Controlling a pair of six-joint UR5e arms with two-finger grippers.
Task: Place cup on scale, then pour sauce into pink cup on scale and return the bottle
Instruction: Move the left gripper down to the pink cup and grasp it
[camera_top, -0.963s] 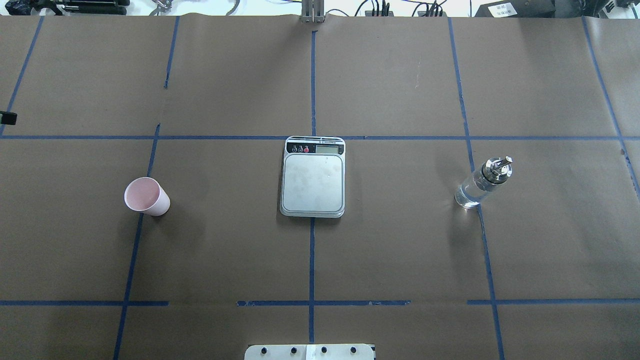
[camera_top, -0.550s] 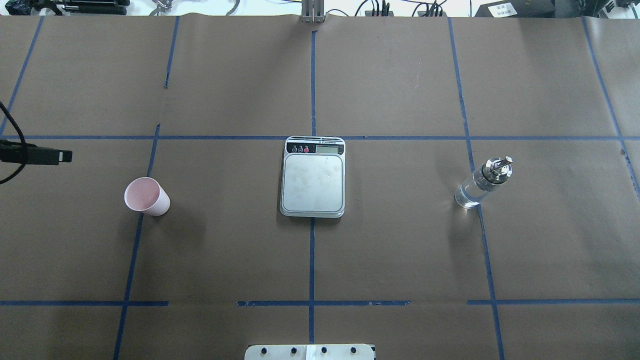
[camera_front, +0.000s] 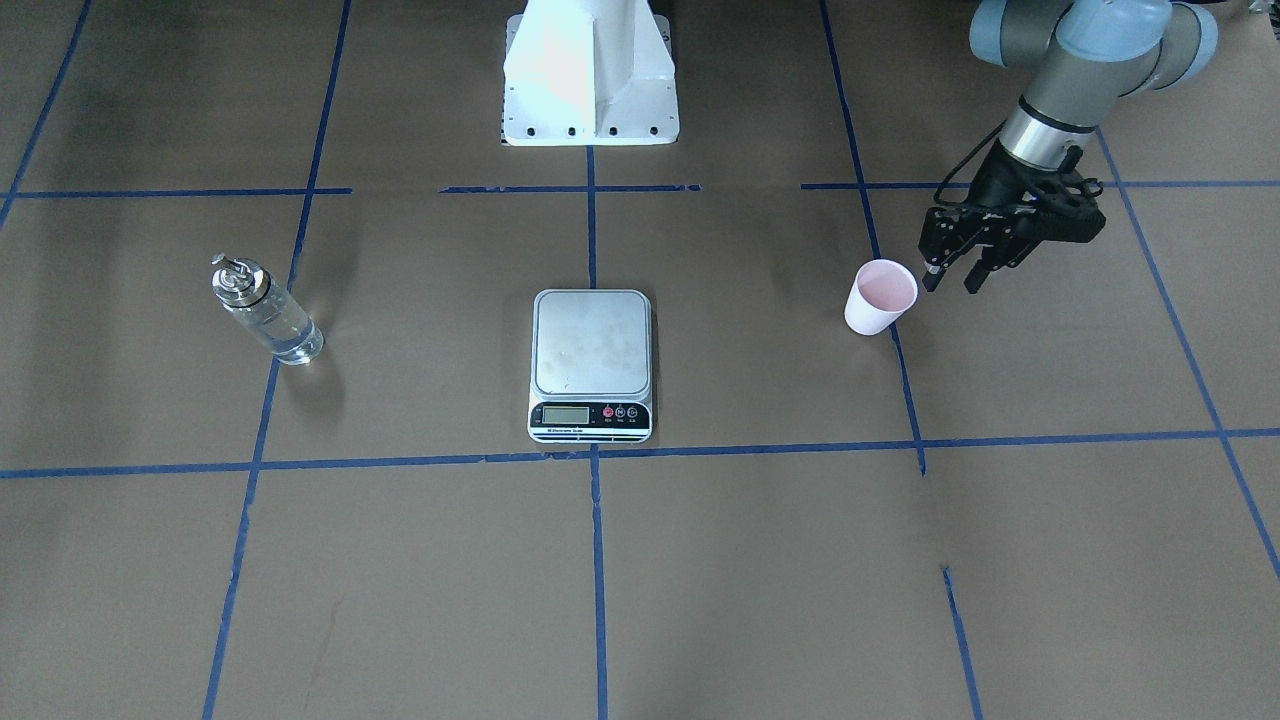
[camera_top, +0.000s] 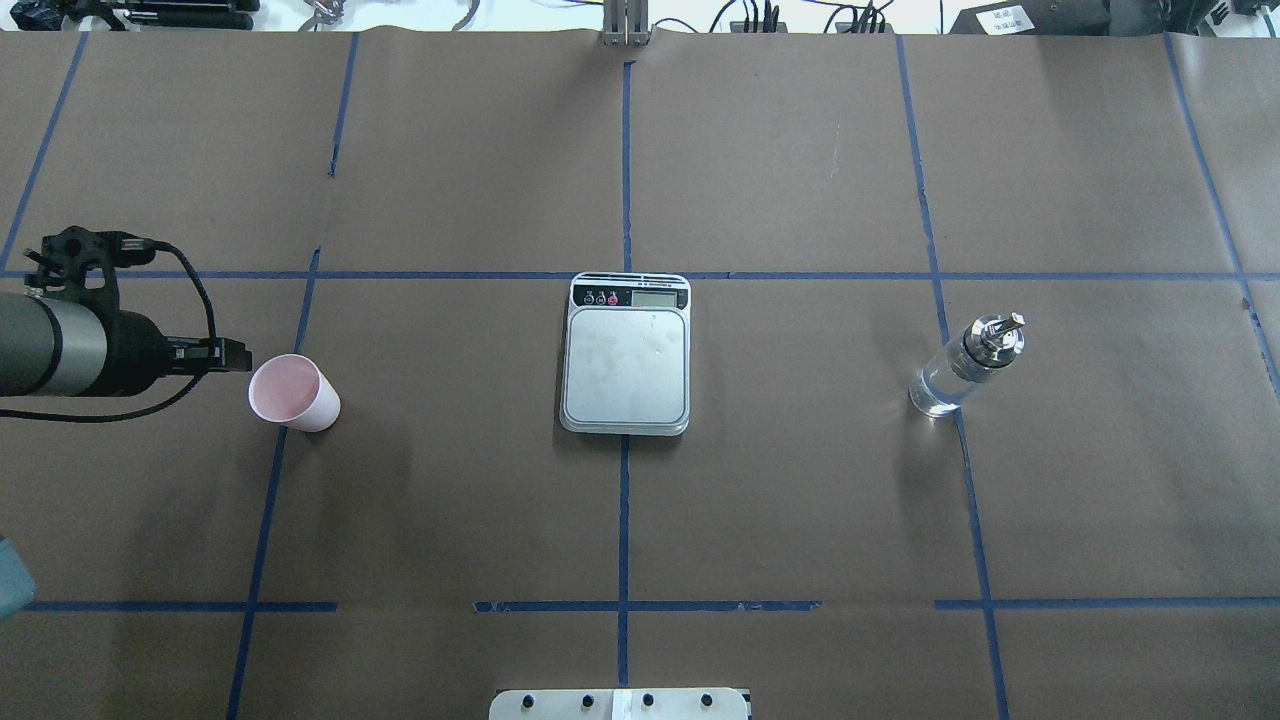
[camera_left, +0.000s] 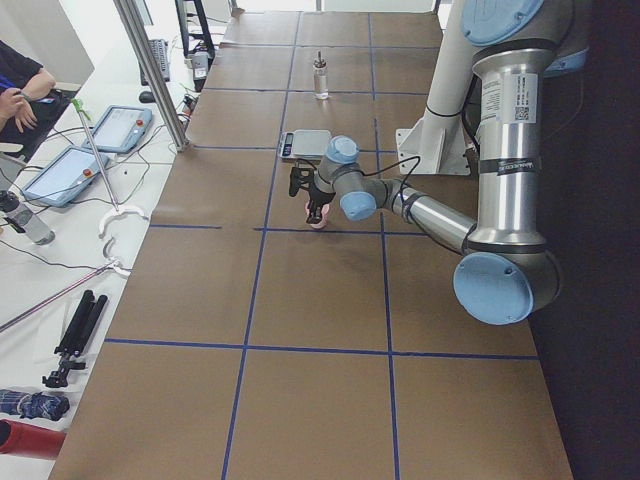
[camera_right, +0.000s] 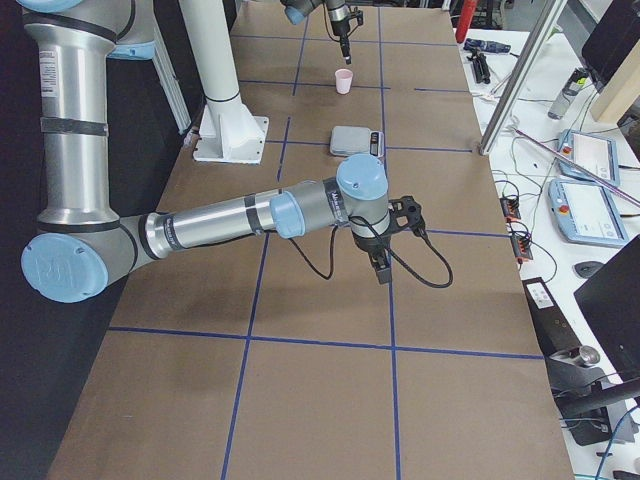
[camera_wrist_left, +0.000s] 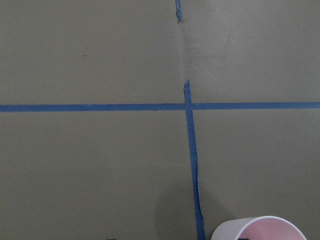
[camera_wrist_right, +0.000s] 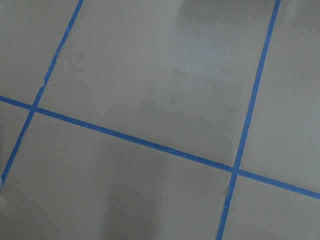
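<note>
The cup (camera_front: 880, 297) stands upright toward the table's left end, well apart from the scale (camera_front: 591, 352) at the table's middle. The left gripper (camera_front: 955, 278) hangs just beside the cup's rim, jaws parted, seemingly wide enough for the cup, though that is hard to judge. It should straddle the cup below the rim and close gently, lest the light cup tip or crush.

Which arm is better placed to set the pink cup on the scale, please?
Left: the left gripper, open, hangs beside the pink cup; the right gripper sits far beyond the scale.
</note>
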